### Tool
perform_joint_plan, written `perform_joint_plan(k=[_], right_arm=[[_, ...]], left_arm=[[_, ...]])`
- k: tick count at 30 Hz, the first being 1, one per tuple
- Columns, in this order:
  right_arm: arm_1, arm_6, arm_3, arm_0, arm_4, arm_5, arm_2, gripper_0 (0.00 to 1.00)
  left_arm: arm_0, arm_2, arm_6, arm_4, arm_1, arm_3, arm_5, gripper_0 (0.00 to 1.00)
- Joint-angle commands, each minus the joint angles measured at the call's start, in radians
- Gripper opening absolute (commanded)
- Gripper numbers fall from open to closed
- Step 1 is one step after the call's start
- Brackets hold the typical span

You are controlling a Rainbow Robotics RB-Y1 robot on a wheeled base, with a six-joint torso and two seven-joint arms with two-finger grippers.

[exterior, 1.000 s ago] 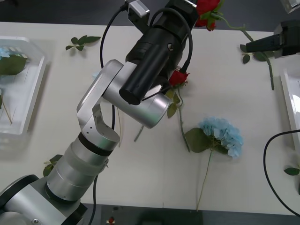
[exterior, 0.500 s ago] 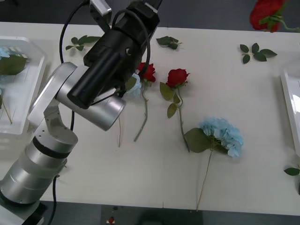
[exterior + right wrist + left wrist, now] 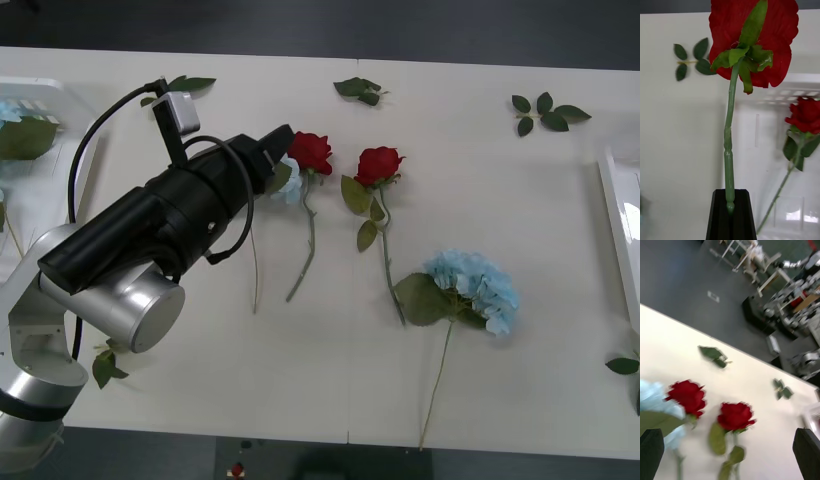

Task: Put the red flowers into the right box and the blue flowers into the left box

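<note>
My right gripper (image 3: 730, 195) is shut on the stem of a red rose (image 3: 752, 41), held above the white right box (image 3: 763, 150), where another red rose (image 3: 807, 114) lies. Two more red roses (image 3: 312, 150) (image 3: 380, 163) lie on the table. My left gripper (image 3: 278, 140) hovers open just left of them, over a pale-blue flower (image 3: 289, 192) that it partly hides. A second blue flower (image 3: 475, 290) lies nearer the front. The left box (image 3: 60, 215) holds a blue flower (image 3: 8, 110). The left wrist view shows both roses (image 3: 687, 395) (image 3: 735, 416).
Loose green leaf sprigs lie at the back (image 3: 358, 90) (image 3: 545, 108) (image 3: 178, 88) and near the front corners (image 3: 105, 365) (image 3: 622, 365). The right box's rim (image 3: 615, 225) shows at the table's right edge. My left arm (image 3: 130, 260) spans the front left of the table.
The left arm swung left and lower, uncovering the left rose on the table. The rose held by my right gripper moved right and out of the front view.
</note>
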Motion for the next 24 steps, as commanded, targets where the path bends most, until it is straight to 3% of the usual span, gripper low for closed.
perform_joint_plan(k=[1,11,17,24], right_arm=[[-0.036,-0.046,-0.028,0.037,0.072,-0.051,-0.025,0.0],[-0.036,-0.09,-0.028,0.24,0.129,-0.308,-0.04,0.0],[-0.036,-0.107,-0.028,0.329,0.129,-0.41,-0.033,0.0],[-0.006,-0.112,0.052,0.336,0.109,-0.529,0.023,0.0]], left_arm=[[0.021,0.059,-0.23,0.068,0.021,-0.044,0.104,1.0],[0.018,0.21,-0.581,0.179,0.008,-0.044,0.464,1.0],[-0.017,0.189,-0.572,0.134,0.003,-0.044,0.637,1.0],[-0.085,0.069,-0.384,-0.031,-0.031,-0.004,0.714,1.0]])
